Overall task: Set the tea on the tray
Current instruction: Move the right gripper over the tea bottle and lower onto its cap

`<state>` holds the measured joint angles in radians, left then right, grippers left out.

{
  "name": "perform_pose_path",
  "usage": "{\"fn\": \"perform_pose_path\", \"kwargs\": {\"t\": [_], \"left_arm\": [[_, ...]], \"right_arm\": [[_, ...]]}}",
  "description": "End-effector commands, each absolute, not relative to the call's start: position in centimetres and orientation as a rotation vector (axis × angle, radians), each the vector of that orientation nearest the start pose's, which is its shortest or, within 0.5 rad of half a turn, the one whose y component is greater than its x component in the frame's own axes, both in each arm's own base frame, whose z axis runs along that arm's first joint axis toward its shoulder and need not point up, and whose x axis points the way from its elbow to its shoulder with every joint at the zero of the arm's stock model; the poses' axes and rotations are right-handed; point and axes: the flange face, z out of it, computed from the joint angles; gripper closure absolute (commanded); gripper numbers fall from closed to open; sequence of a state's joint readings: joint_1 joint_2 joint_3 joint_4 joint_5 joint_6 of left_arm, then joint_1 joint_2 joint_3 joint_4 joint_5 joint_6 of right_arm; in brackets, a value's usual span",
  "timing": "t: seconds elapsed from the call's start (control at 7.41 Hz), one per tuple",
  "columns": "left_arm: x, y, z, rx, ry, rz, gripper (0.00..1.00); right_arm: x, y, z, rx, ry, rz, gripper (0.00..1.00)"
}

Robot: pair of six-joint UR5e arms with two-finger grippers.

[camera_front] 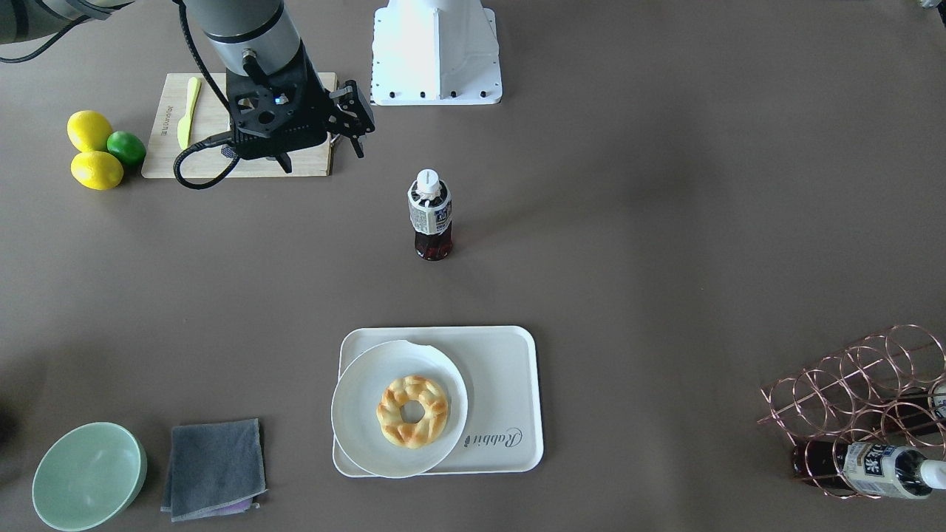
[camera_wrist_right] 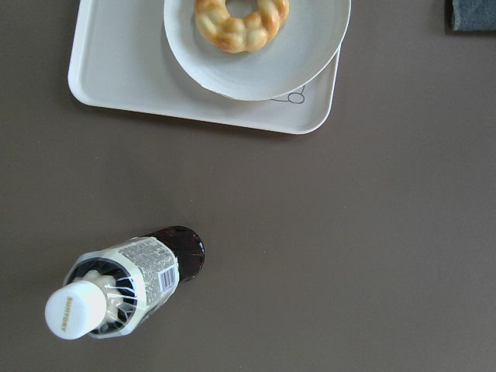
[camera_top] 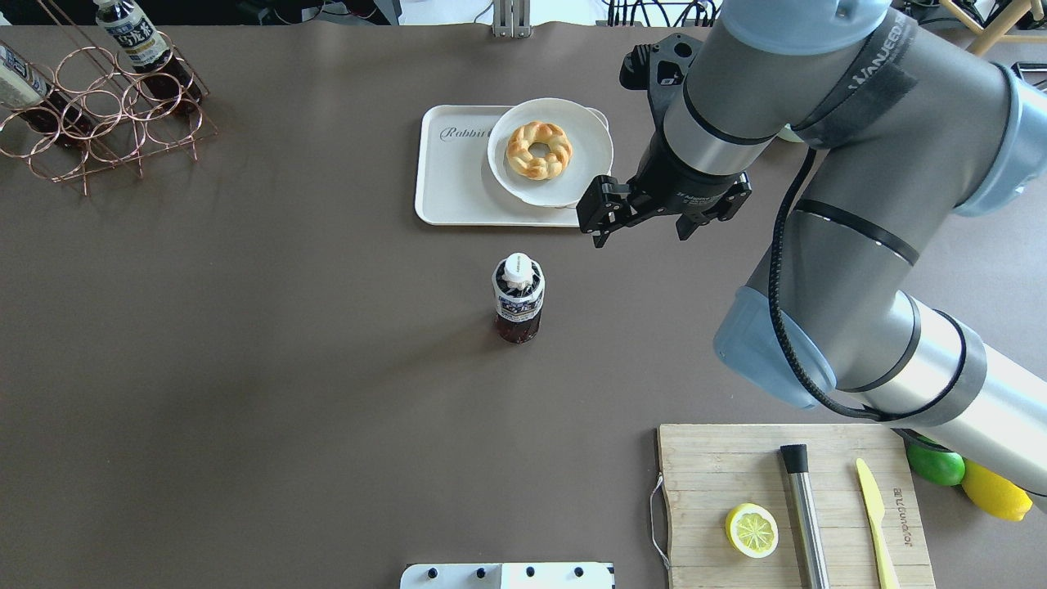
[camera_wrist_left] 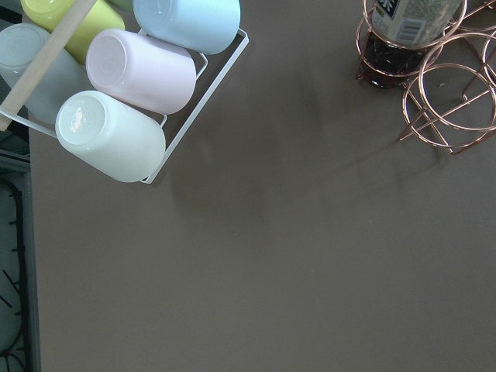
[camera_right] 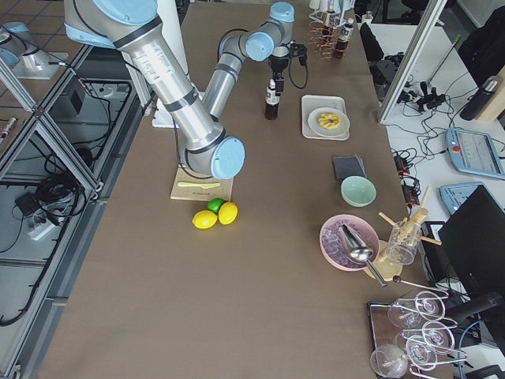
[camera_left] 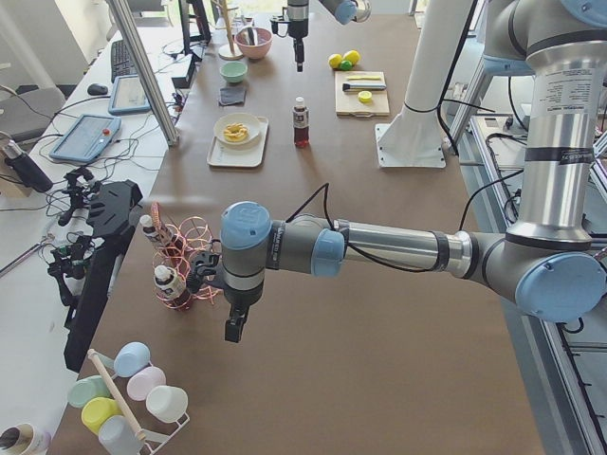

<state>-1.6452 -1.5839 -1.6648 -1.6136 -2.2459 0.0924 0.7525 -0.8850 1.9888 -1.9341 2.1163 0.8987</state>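
Copper wire rack [camera_top: 98,123] sits at the upper left of the overhead view. The side view shows the left gripper [camera_left: 233,327] hanging near it, but I cannot tell whether its jaws are parted. Right of the rack, at upper centre, lies the tray [camera_top: 450,176], its right part taken up by a plate [camera_top: 585,135]. Below it, at mid-frame, the tea [camera_top: 518,296] stands upright on the bare table, apart from the tray and untouched. Up and to the right of the bottle hovers the right gripper [camera_top: 640,233], spread wide and empty. I judge this to be the approach to the grasp. The next move calls for shifting left over the cap, descending, and closing on the body.
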Motion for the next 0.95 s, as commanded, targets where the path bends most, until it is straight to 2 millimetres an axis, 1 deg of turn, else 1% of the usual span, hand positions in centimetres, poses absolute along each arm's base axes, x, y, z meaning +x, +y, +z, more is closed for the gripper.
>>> {"fn": "perform_pose_path", "kwargs": {"t": [0.0, 0.14, 0.27, 0.41, 0.54, 0.68, 0.81], "left_arm": [[-9.4, -49.6, 60.5, 0.158, 0.831, 0.056, 0.02], [-9.2, -49.7, 60.3, 0.159, 0.83, 0.061, 0.02], [-8.9, -49.8, 60.0, 0.16, 0.831, 0.059, 0.02], [-8.2, -50.1, 59.7, 0.146, 0.833, 0.045, 0.02], [-8.1, -50.3, 59.7, 0.146, 0.831, 0.044, 0.02], [-8.1, -50.4, 59.6, 0.149, 0.83, 0.046, 0.02], [-8.0, -50.4, 59.6, 0.147, 0.831, 0.046, 0.02]], "right_arm": [[-40.4, -43.8, 13.0, 0.055, -0.833, -0.067, 0.0], [-41.4, -43.4, 13.2, 0.052, -0.819, -0.055, 0.0], [-42.1, -42.8, 12.4, 0.046, -0.827, -0.049, 0.0], [-43.8, -43.0, 9.1, 0.021, -0.852, 0.003, 0.0], [-46.5, -43.4, 5.8, 0.005, -0.854, 0.006, 0.0], [-48.2, -43.5, 4.8, -0.001, -0.848, -0.005, 0.0], [-49.4, -43.0, 5.6, 0.034, -0.814, -0.017, 0.0]]}}
